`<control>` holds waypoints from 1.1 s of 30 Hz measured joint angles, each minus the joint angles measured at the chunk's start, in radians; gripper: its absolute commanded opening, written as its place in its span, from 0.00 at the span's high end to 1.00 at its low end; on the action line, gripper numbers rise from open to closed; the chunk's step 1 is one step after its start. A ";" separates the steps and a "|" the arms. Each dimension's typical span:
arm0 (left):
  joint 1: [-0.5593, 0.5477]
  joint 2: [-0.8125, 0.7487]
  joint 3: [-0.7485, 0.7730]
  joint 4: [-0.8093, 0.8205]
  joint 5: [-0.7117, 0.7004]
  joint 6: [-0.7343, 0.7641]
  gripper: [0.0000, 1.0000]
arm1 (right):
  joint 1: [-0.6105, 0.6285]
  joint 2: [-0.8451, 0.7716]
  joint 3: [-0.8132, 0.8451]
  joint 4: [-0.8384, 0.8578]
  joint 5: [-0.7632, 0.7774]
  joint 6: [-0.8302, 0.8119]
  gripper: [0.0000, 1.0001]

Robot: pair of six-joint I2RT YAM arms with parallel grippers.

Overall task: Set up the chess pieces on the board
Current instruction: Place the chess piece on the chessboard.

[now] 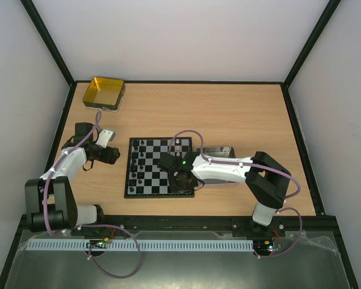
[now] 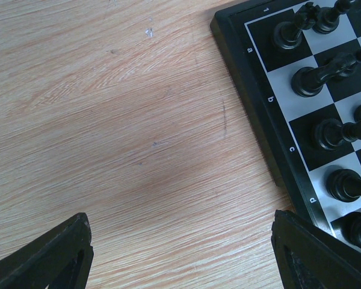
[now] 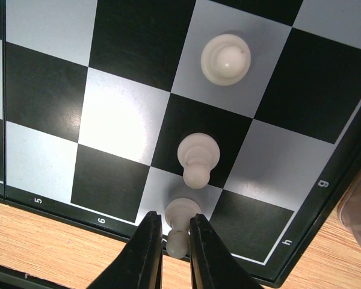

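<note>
Right wrist view: right pincer [image 3: 175,218] — fingers nearly together around the head of a white pawn [image 3: 182,208] standing on a light edge square of the board [image 3: 48,108], next to the corner. Pinched or just freed, I cannot tell; two more white pawns [image 3: 197,158] line up beyond. Left pincer [image 2: 180,253] — spread wide, empty, over the table [image 2: 108,120] beside the black pieces [image 2: 287,36]. Step judged: seating this pawn; the next move calls for a straight lift clear, leaving it upright.
</note>
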 measured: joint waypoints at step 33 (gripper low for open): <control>0.000 -0.012 0.000 -0.001 0.000 0.000 0.19 | 0.003 -0.002 -0.002 0.019 -0.003 0.009 0.73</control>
